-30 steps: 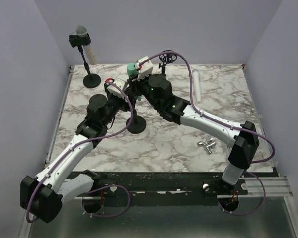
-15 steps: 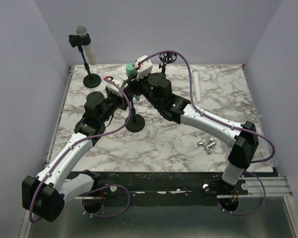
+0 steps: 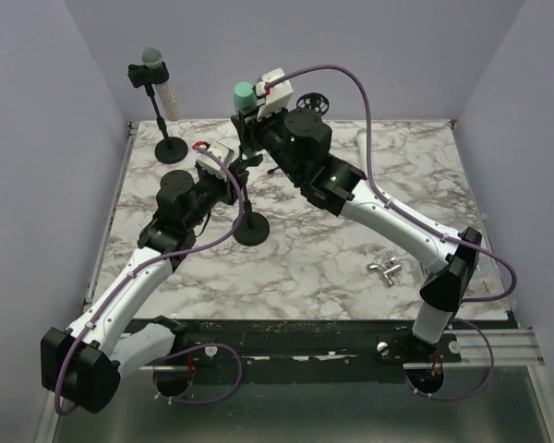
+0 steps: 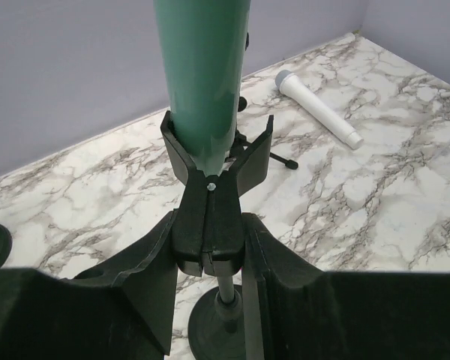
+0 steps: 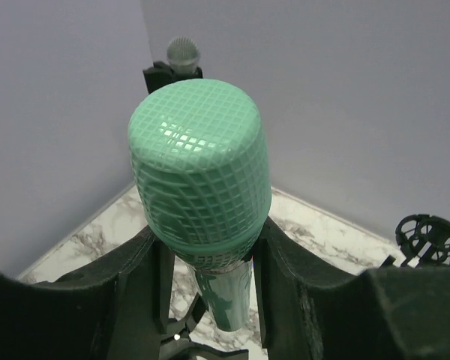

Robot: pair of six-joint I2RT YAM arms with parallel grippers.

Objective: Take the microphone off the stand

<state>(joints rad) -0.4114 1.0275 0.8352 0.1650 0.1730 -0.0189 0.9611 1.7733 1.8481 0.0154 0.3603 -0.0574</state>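
Note:
The green microphone [image 3: 245,94] hangs upright with my right gripper [image 3: 252,109] shut on it just below its mesh head [image 5: 199,180]. In the left wrist view its tapered lower end [image 4: 202,75] still points down between the prongs of the black clip [image 4: 219,154]. Below the clip, my left gripper [image 4: 208,240] is shut on the stand's black joint block, one finger [image 4: 154,262] on each side. The stand's thin post runs down to its round base [image 3: 250,230] on the marble table.
At the back left corner a second stand [image 3: 171,148] carries a grey-headed microphone [image 3: 150,65]. A white microphone [image 4: 319,109] lies on the table at the back right. A small black round mount [image 3: 309,101] stands behind my right arm. A metal fitting [image 3: 384,270] lies at the front right.
My left gripper has closed on the stand below the clip. My right arm has risen, drawing the green microphone up in the clip.

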